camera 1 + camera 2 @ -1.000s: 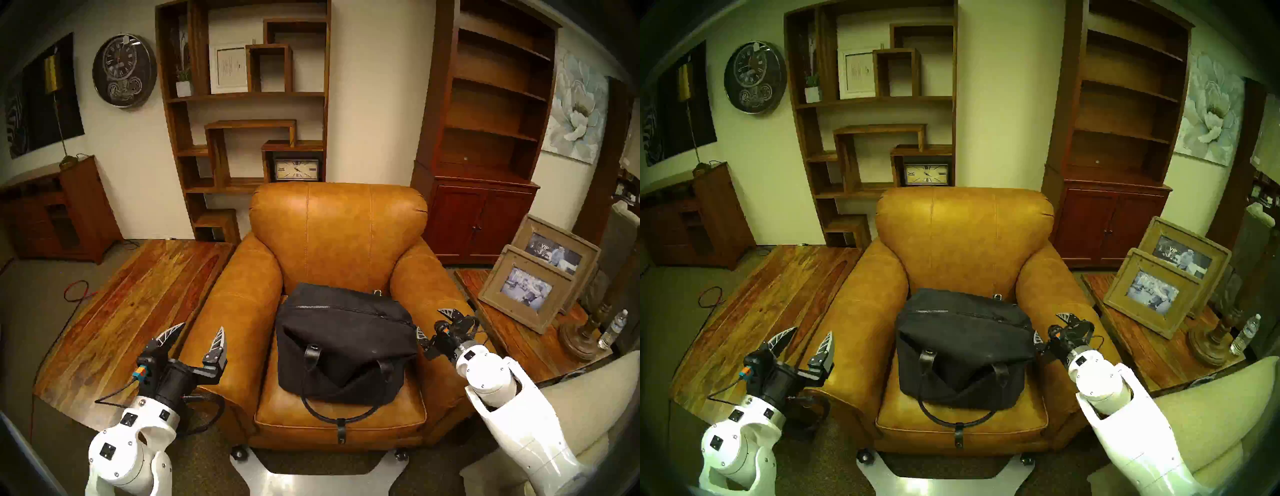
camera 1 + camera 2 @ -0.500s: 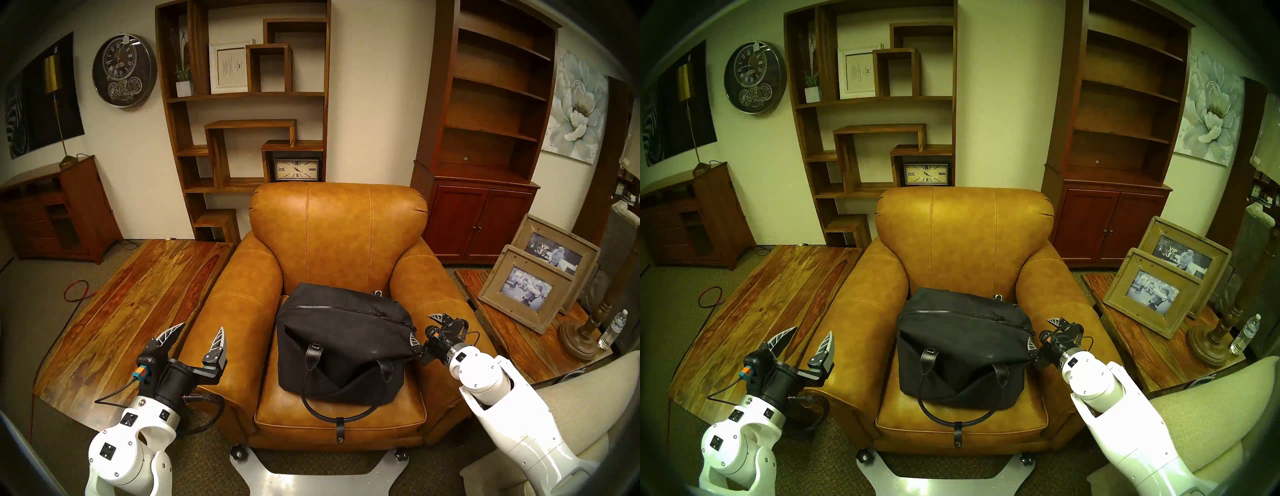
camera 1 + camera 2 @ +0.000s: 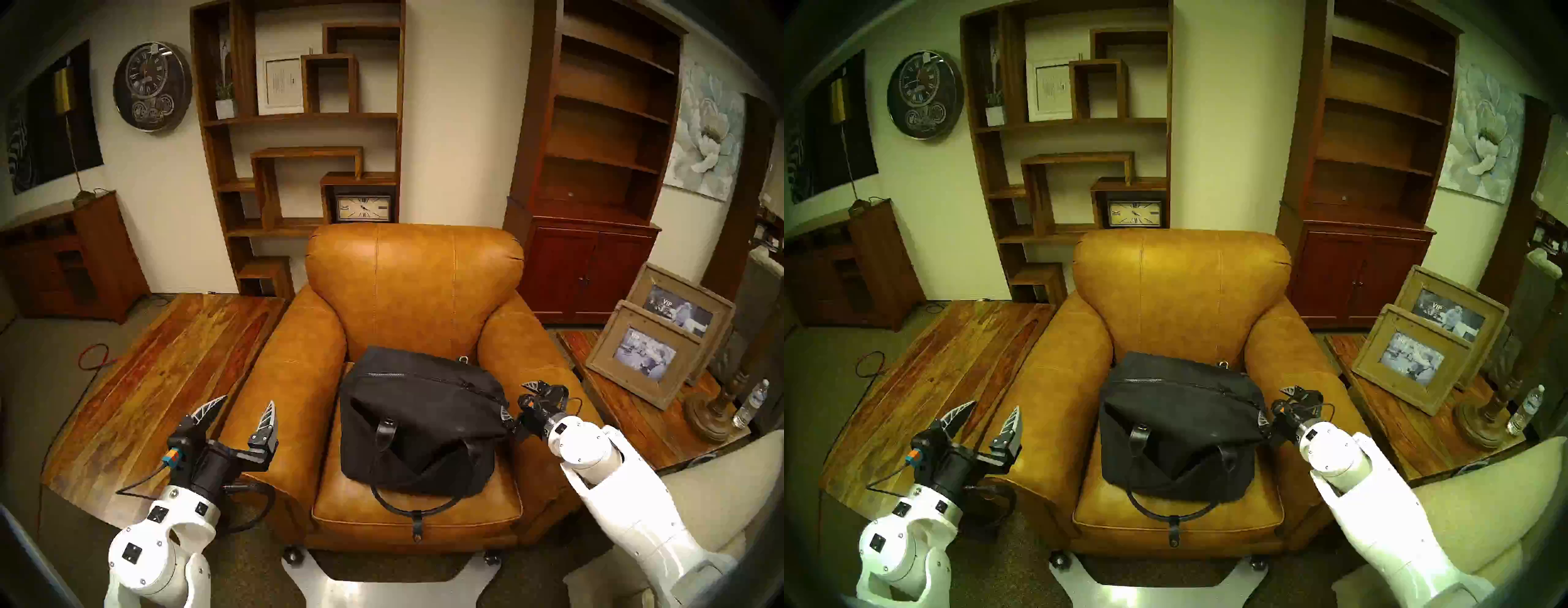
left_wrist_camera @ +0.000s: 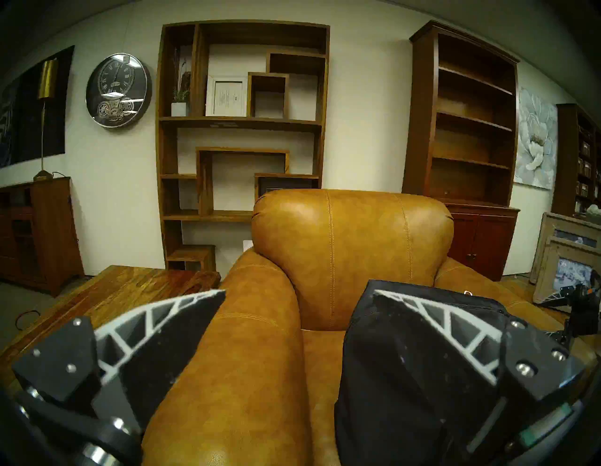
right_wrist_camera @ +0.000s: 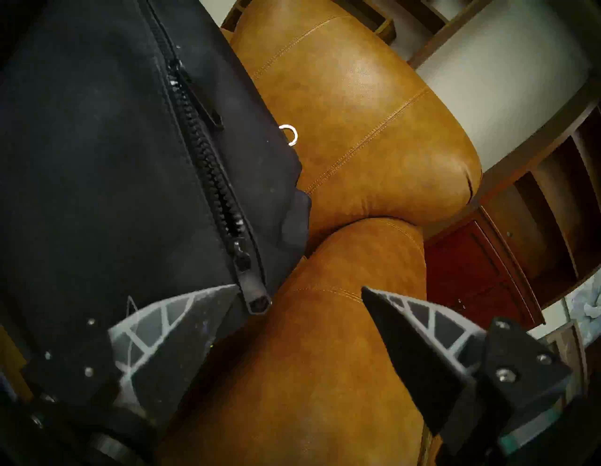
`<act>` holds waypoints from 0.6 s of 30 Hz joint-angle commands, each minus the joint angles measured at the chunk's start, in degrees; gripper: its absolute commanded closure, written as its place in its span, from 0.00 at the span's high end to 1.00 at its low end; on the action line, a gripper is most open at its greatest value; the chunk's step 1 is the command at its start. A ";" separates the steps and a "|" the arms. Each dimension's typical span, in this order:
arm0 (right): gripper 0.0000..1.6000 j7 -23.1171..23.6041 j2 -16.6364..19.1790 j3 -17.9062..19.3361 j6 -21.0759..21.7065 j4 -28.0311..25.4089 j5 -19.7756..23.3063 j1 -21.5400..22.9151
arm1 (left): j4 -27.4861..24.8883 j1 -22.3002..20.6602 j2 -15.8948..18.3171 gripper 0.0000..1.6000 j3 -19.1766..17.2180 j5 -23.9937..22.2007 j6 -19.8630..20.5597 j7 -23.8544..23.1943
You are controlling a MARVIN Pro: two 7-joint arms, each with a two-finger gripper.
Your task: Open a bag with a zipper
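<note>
The black fabric bag (image 3: 420,429) sits on the seat of a tan leather armchair (image 3: 415,280). Its zipper (image 3: 424,379) runs shut across the top. In the right wrist view the zipper (image 5: 208,156) ends in a black pull tab (image 5: 253,293) just beside one fingertip. My right gripper (image 3: 514,398) is open and empty at the bag's right end, over the right armrest. My left gripper (image 3: 248,401) is open and empty above the left armrest, apart from the bag. A thin handle loop (image 3: 418,507) hangs over the seat front.
A low wooden table (image 3: 161,382) stands left of the chair. A side table on the right holds two picture frames (image 3: 645,361), a lamp base (image 3: 712,416) and a water bottle (image 3: 751,403). Shelves stand behind. A cream cushion (image 3: 700,501) is under my right arm.
My right gripper has moved left, closer to the bag's right end. The left arm and the bag have not moved.
</note>
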 commanded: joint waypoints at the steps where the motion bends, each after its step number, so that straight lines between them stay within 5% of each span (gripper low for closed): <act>1: 0.63 3.28 0.45 -0.57 0.14 0.25 0.43 4.42 | -1.29 0.04 0.10 1.00 0.00 0.06 -0.10 -0.10; 2: 0.49 3.90 0.53 -0.79 0.35 0.32 0.35 4.69 | -1.29 0.04 0.09 1.00 0.00 0.07 -0.10 -0.10; 18: 0.33 7.08 1.63 -1.69 1.68 -0.06 -0.25 5.01 | -1.34 0.07 0.09 1.00 0.00 0.08 -0.07 -0.09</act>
